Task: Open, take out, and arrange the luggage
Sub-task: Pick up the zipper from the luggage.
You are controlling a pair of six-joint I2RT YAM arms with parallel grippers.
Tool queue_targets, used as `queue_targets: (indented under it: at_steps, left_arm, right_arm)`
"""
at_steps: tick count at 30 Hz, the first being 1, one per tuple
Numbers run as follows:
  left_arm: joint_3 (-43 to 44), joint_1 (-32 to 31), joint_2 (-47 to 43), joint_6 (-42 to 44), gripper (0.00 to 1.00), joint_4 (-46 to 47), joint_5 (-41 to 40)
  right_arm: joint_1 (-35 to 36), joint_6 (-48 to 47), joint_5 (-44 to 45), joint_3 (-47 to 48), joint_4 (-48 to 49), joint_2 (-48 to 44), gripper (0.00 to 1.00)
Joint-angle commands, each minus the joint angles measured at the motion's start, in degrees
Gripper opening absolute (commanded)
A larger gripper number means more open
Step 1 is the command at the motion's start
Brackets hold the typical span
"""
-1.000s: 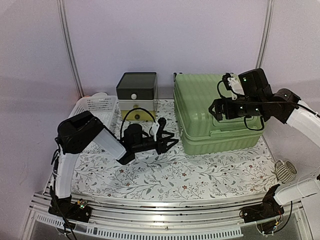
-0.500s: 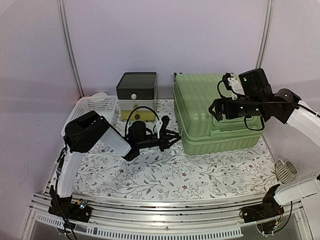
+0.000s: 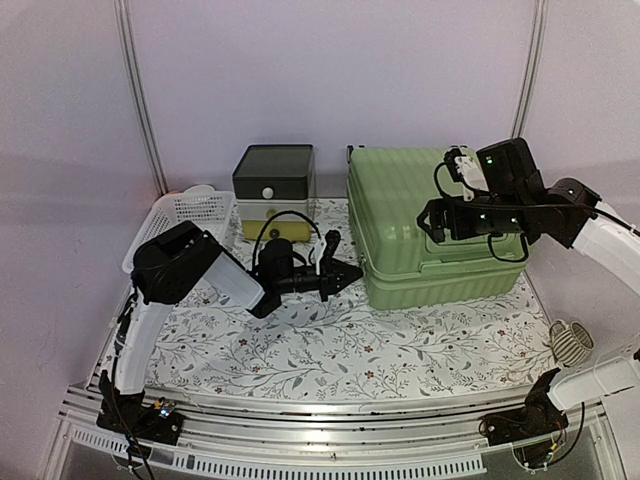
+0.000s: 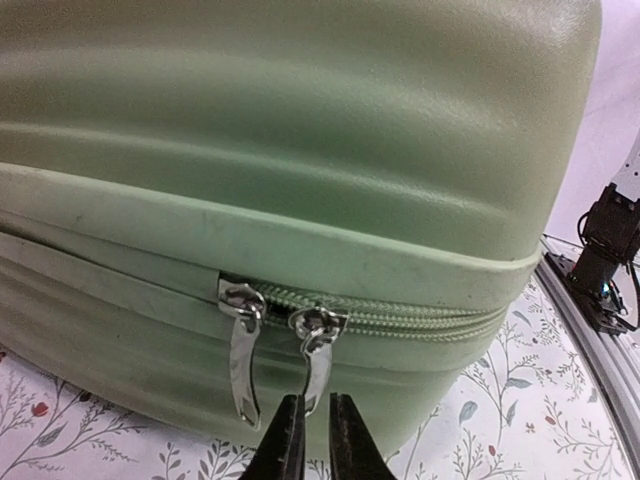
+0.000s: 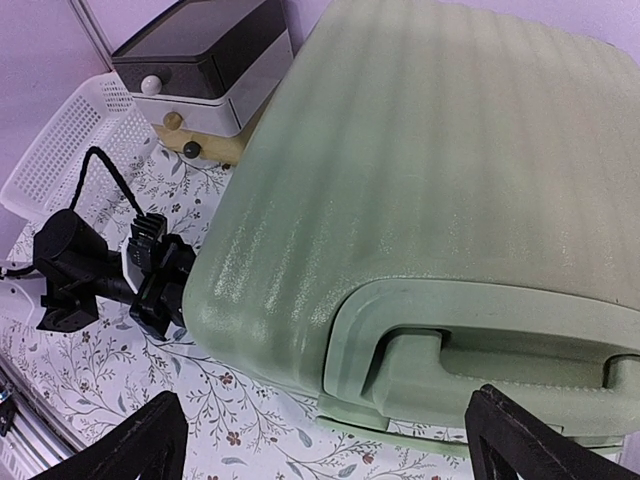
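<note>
Left gripper [image 4: 314,420] at the luggage [image 3: 400,220], jaws narrow about a zipper pull [image 4: 318,360], hold unclear; right gripper [image 5: 330,432] wide above handle [image 5: 500,360].

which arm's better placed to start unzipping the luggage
Left. The left claw sits at the luggage's zipper pulls, fingers flanking one pull's tip. The right claw hangs open above the recessed handle.

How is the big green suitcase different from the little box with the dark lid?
The suitcase is much bigger than the drawer box. The suitcase is light green all over and ribbed; the drawer box is white and yellow with a dark lid. The suitcase shuts with a zipper; the drawer box has little round knobs. Both sit on the flowery tablecloth.
</note>
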Motion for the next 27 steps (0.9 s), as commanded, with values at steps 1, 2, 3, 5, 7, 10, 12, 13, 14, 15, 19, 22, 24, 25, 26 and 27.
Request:
queue_targets:
  at_steps: [1, 2, 3, 5, 7, 10, 12, 13, 14, 15, 19, 22, 24, 25, 26, 27]
  left_arm:
    - [0.7, 0.4, 0.6, 0.3, 0.11, -0.1, 1.8]
    - [0.7, 0.4, 0.6, 0.4, 0.11, 0.1, 1.9]
    - [0.7, 0.4, 0.5, 0.3, 0.11, 0.1, 1.9]
    - [0.6, 0.5, 0.3, 0.3, 0.11, 0.2, 1.9]
    - [0.6, 0.4, 0.1, 0.3, 0.12, 0.2, 1.8]
    - [0.6, 0.4, -0.2, 0.4, 0.2, 0.0, 0.7]
    - [0.7, 0.4, -0.4, 0.2, 0.22, -0.5, -0.6]
    - [0.7, 0.4, -0.5, 0.2, 0.22, -0.6, -1.1]
    - [0.5, 0.5, -0.6, 0.2, 0.22, -0.5, -1.3]
    - [0.2, 0.4, -0.8, 0.2, 0.22, -0.3, -1.4]
    - [-2.0, 0.4, -2.0, 0.7, 0.25, 1.6, -2.4]
    - [-3.3, 0.4, -3.1, 1.5, 0.27, 2.1, -3.4]
    - [-3.0, 0.4, -3.1, 1.8, 0.29, 1.7, -3.4]
    - [-2.7, 0.4, -3.0, 1.8, 0.3, 1.5, -3.3]
    - [-2.4, 0.4, -2.9, 1.6, 0.31, 1.3, -3.2]
    - [-1.9, 0.4, -2.7, 1.4, 0.32, 1.1, -3.0]
  right_arm:
    - [-0.4, -0.1, -0.4, -1.3, 0.6, -0.7, 0.99]
    - [-0.4, 0.0, -0.4, -1.5, 0.7, -0.8, 0.99]
    - [-0.3, 0.0, -0.4, -1.8, 0.8, -0.9, 0.99]
    - [-0.3, 0.2, -0.4, -2.0, 0.8, -1.1, 0.99]
    - [-0.4, 0.3, -0.4, -2.3, 0.7, -1.2, 0.99]
    - [-0.3, 0.4, -0.5, -2.4, 0.9, -1.3, 0.99]
    - [-0.4, 0.4, -0.6, -2.6, 0.9, -1.4, 0.99]
    - [-0.4, 0.4, -0.6, -2.6, 0.9, -1.4, 0.99]
    - [-0.4, 0.4, -0.6, -2.7, 0.9, -1.5, 0.99]
    - [-0.3, 0.4, -0.6, -2.7, 0.9, -1.6, 0.99]
    - [-0.4, 0.4, -0.5, -3.1, 1.0, -1.9, 0.99]
    - [-0.4, 0.5, -0.4, -3.4, 1.1, -2.1, 0.99]
    - [-0.4, 0.6, -0.5, -3.6, 1.2, -2.2, 0.99]
    - [-0.4, 0.5, -0.5, -3.7, 1.2, -2.2, 0.99]
    - [-0.4, 0.6, -0.5, -3.8, 1.2, -2.3, 0.99]
    - [-0.4, 0.6, -0.6, -3.8, 1.2, -2.3, 0.99]
